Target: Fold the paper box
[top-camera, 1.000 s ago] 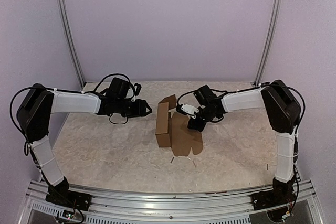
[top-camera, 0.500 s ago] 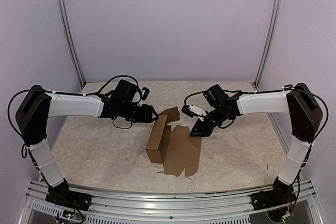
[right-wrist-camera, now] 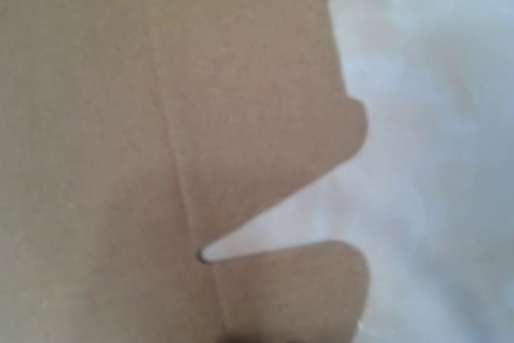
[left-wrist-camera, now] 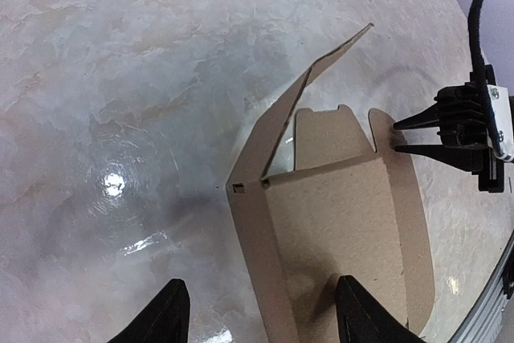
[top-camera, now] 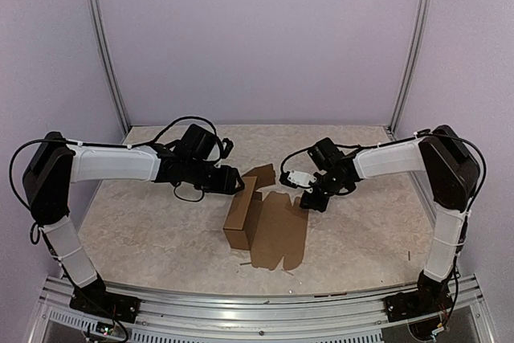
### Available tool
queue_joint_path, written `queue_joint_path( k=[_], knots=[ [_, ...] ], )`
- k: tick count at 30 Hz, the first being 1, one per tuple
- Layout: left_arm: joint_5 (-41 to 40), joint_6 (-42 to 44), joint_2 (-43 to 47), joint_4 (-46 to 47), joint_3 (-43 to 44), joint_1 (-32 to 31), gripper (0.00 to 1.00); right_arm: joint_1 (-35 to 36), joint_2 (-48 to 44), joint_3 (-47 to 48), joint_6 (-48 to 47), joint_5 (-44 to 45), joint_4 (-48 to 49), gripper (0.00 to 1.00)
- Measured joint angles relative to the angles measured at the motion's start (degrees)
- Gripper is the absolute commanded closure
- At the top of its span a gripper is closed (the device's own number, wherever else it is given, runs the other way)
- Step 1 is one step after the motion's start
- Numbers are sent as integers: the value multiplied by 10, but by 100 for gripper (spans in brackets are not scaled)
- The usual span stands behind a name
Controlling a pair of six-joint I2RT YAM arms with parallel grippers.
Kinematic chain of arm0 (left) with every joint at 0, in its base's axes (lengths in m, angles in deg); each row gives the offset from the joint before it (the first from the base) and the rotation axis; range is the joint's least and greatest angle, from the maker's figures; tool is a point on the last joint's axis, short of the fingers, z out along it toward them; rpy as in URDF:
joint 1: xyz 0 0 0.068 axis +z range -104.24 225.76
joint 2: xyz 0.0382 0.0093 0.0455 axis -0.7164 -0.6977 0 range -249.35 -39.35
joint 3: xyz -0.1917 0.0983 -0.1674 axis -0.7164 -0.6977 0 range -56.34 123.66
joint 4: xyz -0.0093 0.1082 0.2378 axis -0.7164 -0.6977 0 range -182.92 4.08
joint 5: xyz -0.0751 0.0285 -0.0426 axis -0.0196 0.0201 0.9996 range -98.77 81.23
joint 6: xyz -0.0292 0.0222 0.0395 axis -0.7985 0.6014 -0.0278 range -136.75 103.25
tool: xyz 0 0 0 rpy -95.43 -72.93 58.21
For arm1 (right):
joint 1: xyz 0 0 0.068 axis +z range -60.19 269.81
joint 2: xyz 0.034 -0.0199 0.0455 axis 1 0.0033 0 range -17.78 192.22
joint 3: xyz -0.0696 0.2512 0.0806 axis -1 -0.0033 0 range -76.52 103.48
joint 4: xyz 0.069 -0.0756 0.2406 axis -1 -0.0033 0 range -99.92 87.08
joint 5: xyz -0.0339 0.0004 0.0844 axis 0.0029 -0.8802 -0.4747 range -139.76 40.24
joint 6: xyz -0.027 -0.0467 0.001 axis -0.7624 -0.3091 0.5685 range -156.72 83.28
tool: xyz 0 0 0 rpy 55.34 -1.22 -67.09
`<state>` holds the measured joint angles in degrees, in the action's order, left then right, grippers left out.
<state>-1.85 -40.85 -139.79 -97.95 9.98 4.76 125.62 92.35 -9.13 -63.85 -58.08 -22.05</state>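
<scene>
Paper box (right-wrist-camera: pixel 104 118), rounded tabs, against pale table (right-wrist-camera: pixel 450 102)

A robotics lab test cell: bare lavender walls (top-camera: pixel 257 38), aluminium frame uprights (top-camera: pixel 103 46), a marble-patterned tabletop (top-camera: pixel 152 230), two white-sleeved, cable-draped robot arms (top-camera: pixel 112 164) bolted to an aluminium rail (top-camera: pixel 257 308).

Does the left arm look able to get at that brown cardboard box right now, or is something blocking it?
Probably yes. The left end effector is open and aimed at the paper box, with nothing between them. The right end effector sits at the box's far edge, off that path.
</scene>
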Motion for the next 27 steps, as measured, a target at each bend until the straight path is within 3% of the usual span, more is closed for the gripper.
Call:
queue_joint_path(
  k=[9, 19, 24, 27],
  knots=[
    [25, 2, -1, -9, 6, -4, 39, 0, -56, -73, 37, 7, 0, 77],
    [65, 6, -19, -11, 51, -14, 39, -5, -95, -101, 42, -144, -126, 73],
    [62, 6, -23, -38, 65, -27, 39, -30, -146, -106, 8, -162, -182, 68],
    [62, 6, -23, -52, 65, -35, 40, -67, -164, -89, -29, -169, -187, 59]
  ],
)
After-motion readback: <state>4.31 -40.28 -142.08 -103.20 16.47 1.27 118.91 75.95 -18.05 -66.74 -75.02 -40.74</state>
